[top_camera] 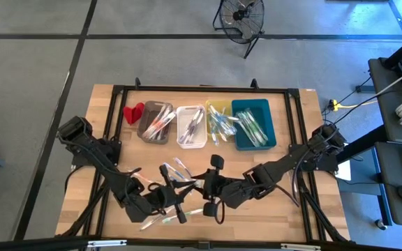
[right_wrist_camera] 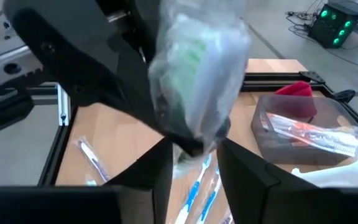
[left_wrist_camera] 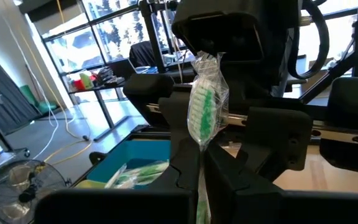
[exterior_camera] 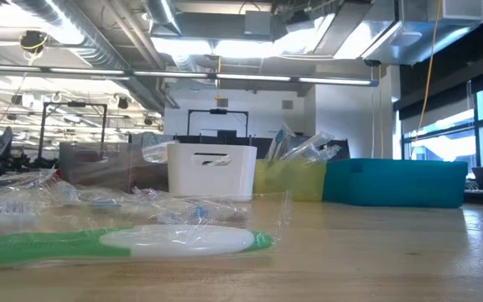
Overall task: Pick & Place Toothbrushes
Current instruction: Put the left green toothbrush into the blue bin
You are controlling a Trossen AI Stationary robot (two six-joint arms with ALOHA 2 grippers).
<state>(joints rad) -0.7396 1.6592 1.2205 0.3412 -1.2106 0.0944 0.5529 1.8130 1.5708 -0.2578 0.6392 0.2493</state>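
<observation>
Toothbrush (left_wrist_camera: 204,106), green-bristled and in a clear wrapper, is held above the table's six o'clock area, where both grippers meet. Left gripper (left_wrist_camera: 201,168) is clenched on its neck. Right gripper (right_wrist_camera: 191,155) faces it at three o'clock, fingers partly closed around the same wrapper. Step in hand: probably a handover between arms. Next move calls for one gripper to let go, then transport toward one to two o'clock, where the teal bin (top_camera: 254,123) already contains green brushes
</observation>
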